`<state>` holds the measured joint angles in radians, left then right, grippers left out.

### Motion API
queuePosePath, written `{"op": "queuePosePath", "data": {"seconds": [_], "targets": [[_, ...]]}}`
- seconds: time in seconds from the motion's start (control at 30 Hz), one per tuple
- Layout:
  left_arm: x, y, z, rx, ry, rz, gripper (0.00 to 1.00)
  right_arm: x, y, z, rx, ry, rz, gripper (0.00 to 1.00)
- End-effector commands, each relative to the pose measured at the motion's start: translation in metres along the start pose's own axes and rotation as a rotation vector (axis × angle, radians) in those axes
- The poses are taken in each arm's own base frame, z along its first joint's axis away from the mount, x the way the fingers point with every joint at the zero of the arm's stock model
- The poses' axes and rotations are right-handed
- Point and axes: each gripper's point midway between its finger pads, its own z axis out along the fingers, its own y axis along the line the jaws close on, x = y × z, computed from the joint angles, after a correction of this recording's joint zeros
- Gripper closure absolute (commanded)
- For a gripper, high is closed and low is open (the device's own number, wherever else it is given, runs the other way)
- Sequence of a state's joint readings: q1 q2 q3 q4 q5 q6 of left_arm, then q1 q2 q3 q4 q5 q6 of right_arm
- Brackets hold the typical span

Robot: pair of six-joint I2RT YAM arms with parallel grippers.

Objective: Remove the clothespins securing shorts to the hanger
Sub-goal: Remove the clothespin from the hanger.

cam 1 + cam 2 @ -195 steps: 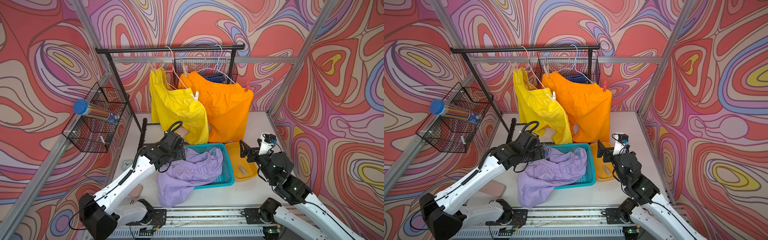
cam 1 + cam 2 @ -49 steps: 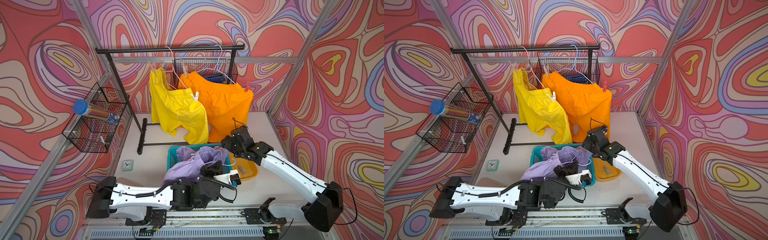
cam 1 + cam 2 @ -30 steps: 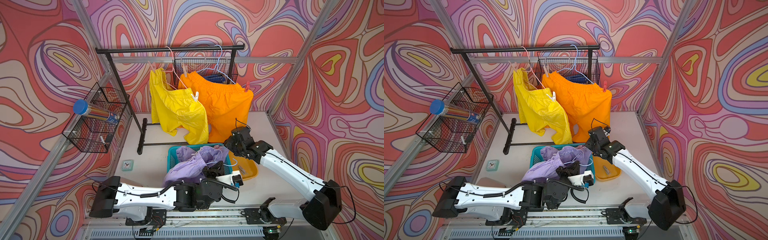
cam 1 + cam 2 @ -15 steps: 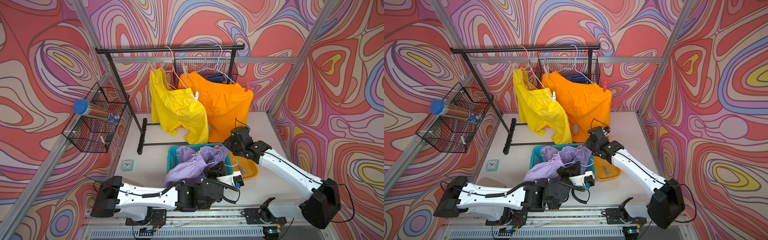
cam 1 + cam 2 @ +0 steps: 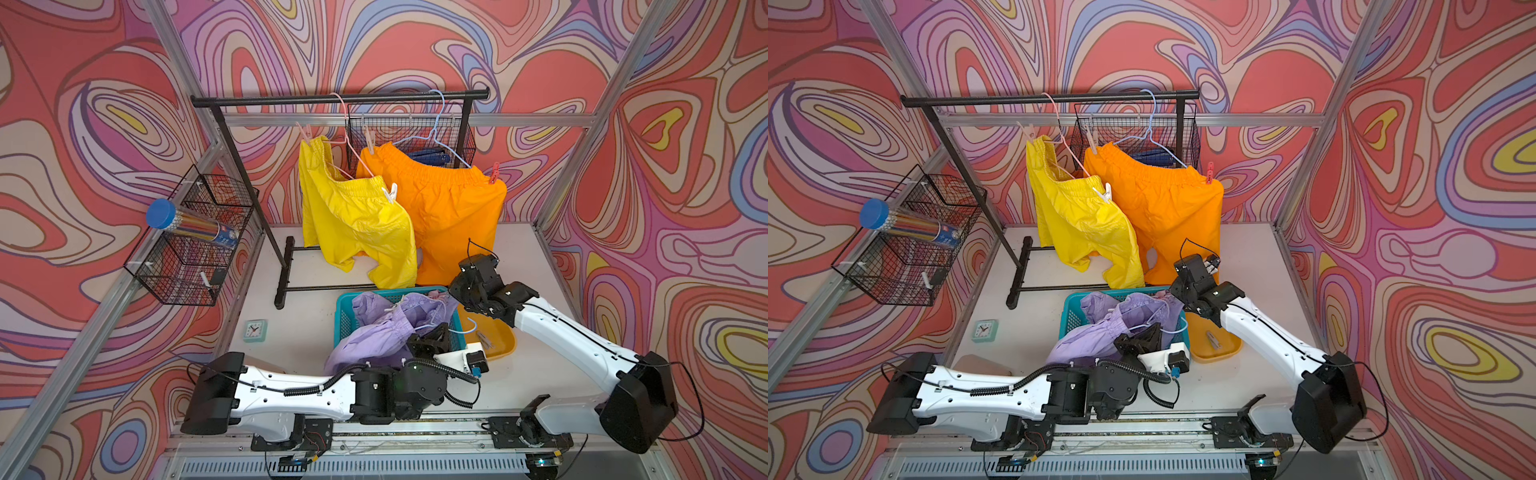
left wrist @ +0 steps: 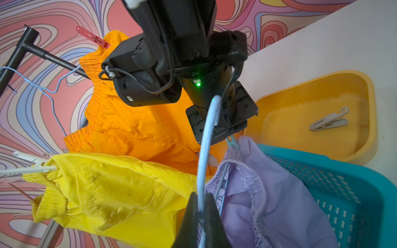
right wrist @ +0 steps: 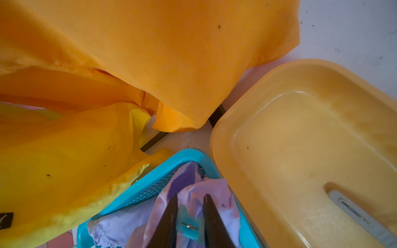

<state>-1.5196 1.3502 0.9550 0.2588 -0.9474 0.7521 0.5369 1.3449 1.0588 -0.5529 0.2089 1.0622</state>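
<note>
yellow shorts point(image 5: 353, 224) are hung by a pink clothespin point(image 5: 304, 132) and a white clothespin point(image 5: 390, 193), orange shorts point(image 5: 449, 208) by a beige clothespin point(image 5: 369, 143) and a red clothespin point(image 5: 494, 172). lilac shorts point(image 5: 386, 328) on a pale blue hanger point(image 6: 206, 137) are heaped in a teal basket point(image 5: 340, 299), a pale blue clothespin point(image 7: 189, 225) clipped on the waistband. a grey clothespin point(image 5: 484, 340) is laid in a yellow tray point(image 5: 505, 345).

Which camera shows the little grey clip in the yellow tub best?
The left wrist view: the grey clip lies large and sharp in the yellow tub. Both top views show it tiny; the right wrist view catches only a blurred end at its edge.
</note>
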Motion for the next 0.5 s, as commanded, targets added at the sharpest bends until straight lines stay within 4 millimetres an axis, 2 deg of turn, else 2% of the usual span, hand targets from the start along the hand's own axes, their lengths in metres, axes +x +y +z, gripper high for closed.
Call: {"op": "queuePosePath", "data": {"seconds": [0.0, 0.17, 0.47], "targets": [[-0.005, 0.006, -0.001, -0.030, -0.010, -0.019, 1.00, -0.004, -0.009, 0.000, 0.021, -0.028, -0.002, 0.84], [-0.005, 0.006, -0.001, -0.034, -0.008, -0.018, 1.00, -0.012, -0.016, -0.006, 0.040, -0.073, 0.003, 0.84], [-0.003, 0.005, -0.001, -0.043, -0.008, -0.021, 1.00, -0.036, -0.039, -0.032, 0.071, -0.211, 0.051, 0.84]]}}
